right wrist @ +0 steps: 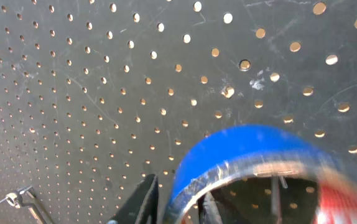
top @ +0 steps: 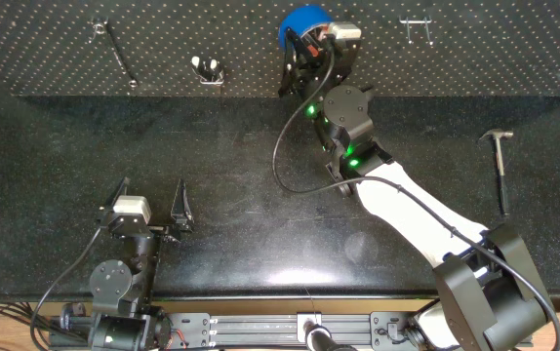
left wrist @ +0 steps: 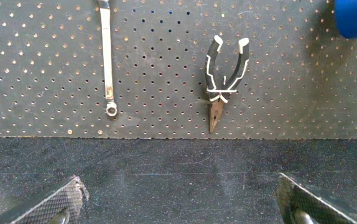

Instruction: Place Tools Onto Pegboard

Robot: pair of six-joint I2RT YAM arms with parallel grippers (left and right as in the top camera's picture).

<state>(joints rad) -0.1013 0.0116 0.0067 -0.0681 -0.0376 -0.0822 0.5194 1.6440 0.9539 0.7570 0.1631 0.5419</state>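
A blue tape roll (top: 302,21) is held up against the pegboard (top: 46,58) at top centre, and my right gripper (top: 309,54) is shut on its wall. In the right wrist view the blue tape roll (right wrist: 247,158) sits close to the board's holes, one finger (right wrist: 142,198) outside the ring. A wrench (top: 116,51) and black-and-white pliers (top: 207,70) hang on the board. A hammer (top: 500,166) lies on the table at the right. My left gripper (top: 151,202) rests open and empty near the front left, facing the wrench (left wrist: 107,56) and pliers (left wrist: 225,78).
A bare double metal hook (top: 417,29) sticks out of the pegboard at the upper right. The right arm's cable (top: 285,156) loops over the dark table (top: 231,185) in the middle. A wire hook (right wrist: 18,199) shows at the right wrist view's edge.
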